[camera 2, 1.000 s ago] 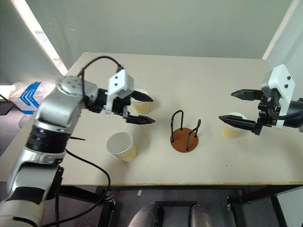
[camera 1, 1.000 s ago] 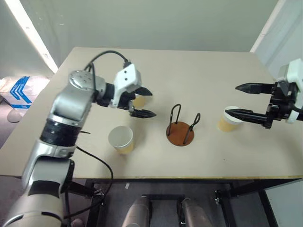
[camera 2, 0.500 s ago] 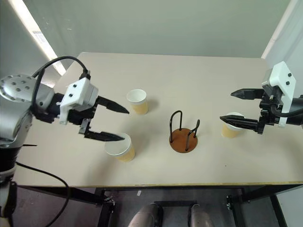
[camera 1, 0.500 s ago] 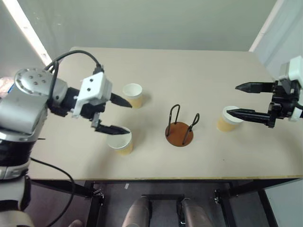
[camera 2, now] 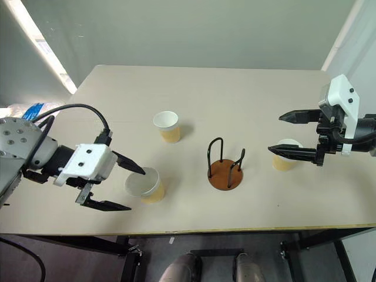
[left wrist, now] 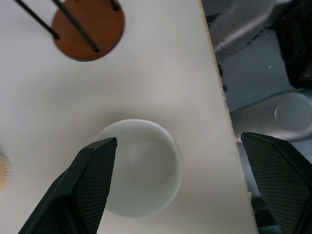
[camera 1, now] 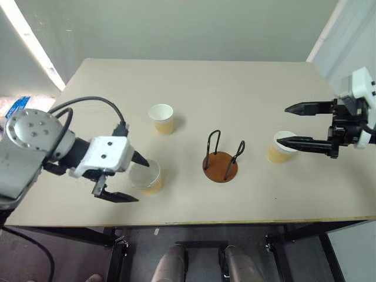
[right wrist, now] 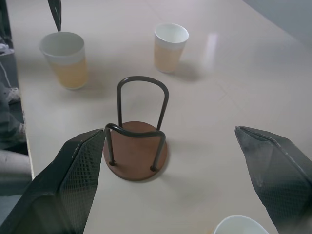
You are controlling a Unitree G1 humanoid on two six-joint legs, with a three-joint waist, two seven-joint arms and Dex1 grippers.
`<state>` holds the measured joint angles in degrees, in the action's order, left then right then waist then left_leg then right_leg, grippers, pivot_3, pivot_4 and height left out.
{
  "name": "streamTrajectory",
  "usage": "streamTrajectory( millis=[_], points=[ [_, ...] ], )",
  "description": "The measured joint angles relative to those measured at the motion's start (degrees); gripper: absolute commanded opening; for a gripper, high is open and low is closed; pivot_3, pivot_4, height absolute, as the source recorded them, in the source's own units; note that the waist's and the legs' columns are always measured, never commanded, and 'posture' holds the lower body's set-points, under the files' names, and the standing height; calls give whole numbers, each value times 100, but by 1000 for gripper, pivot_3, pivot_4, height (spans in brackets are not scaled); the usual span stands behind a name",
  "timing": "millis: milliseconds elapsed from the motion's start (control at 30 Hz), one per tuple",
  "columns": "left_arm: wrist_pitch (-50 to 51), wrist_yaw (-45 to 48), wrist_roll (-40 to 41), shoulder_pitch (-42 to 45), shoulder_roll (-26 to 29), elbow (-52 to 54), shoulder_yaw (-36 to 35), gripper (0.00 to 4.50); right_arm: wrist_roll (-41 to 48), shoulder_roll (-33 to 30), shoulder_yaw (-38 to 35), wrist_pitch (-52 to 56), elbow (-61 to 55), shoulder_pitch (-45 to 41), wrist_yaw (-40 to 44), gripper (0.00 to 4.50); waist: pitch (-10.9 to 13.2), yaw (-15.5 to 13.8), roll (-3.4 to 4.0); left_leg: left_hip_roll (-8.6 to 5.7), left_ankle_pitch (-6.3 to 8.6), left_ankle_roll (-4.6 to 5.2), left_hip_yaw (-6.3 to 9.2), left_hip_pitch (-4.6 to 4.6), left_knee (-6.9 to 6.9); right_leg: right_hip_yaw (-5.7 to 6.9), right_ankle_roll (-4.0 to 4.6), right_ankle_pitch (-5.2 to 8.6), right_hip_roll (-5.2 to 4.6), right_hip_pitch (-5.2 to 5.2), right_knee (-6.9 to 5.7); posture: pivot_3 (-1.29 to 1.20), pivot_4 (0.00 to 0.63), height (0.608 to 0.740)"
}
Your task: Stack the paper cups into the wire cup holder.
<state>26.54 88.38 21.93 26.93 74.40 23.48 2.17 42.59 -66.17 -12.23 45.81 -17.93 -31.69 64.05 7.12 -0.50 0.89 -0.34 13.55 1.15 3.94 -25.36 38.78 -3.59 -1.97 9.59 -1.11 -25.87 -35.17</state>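
Observation:
Three paper cups stand upright on the table: one far left [camera 1: 161, 118], one near the front edge [camera 1: 145, 178], one to the right [camera 1: 277, 147]. The wire cup holder [camera 1: 221, 167], a brown disc with two black loops, stands empty between them. My left gripper [camera 1: 143, 181] is open, pointing down, its fingers on either side of the front cup [left wrist: 141, 168] and apart from it. Out to the right my right gripper [camera 1: 282, 124] hangs open and empty, its lower finger over the right cup, facing the holder [right wrist: 136, 156].
The beige table [camera 1: 235, 88] ends just in front of the front cup, with floor showing beyond its edge [left wrist: 222, 97]. A black cable loops from my left arm [camera 1: 88, 103]. A wall runs behind the table.
My left gripper has swung toward the front edge and left from beside the far left cup to the front cup, tipping downward. It stayed open. The right gripper has kept still.

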Motion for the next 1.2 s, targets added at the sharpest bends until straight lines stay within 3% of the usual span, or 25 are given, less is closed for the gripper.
streamTrajectory(
  millis=[333,600,1200],
  points=[
    [-151,3,-102,-255,212,153,-9,4459,345,263,-14,16,19,-131,291,4500,0,12,0,3,5,-8,1,-2,-3,2,18,11,2,-13,-21,0,150,740],
    [-221,21,-228,-246,321,156,33,4459,326,322,-43,-734,-264,509,935,4500,-1,17,-1,6,11,-18,7,-2,-3,10,34,20,2,-19,-39,0,150,740],
    [6,-124,-323,-844,765,669,-4,4459,210,382,-23,-1488,-272,910,1576,4500,-2,25,-2,7,14,-30,7,19,-2,9,61,37,3,-16,-75,0,150,740]
  ],
)
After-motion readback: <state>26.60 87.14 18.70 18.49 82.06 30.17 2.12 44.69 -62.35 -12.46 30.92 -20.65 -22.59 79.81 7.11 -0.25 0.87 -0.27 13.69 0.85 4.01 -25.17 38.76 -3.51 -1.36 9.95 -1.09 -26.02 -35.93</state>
